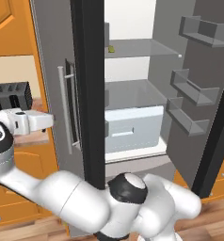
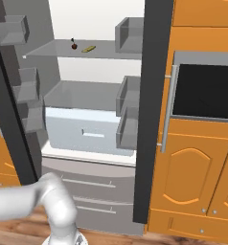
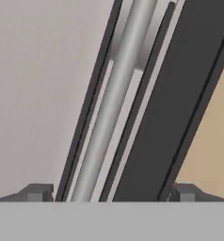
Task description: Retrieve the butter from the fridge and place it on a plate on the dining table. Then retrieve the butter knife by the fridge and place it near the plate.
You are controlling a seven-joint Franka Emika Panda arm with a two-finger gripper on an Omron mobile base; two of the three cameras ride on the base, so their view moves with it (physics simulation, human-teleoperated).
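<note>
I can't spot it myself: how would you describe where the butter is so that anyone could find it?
Look into the open fridge and find the top glass shelf. On it lies the butter, a tiny pale yellow block. Its one neighbour there is a small dark red fruit with a stem; the butter is the flat, yellow one.

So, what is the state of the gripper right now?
Gripper: open, holding nothing; its fingertips stand just short of the fridge handle.
</note>
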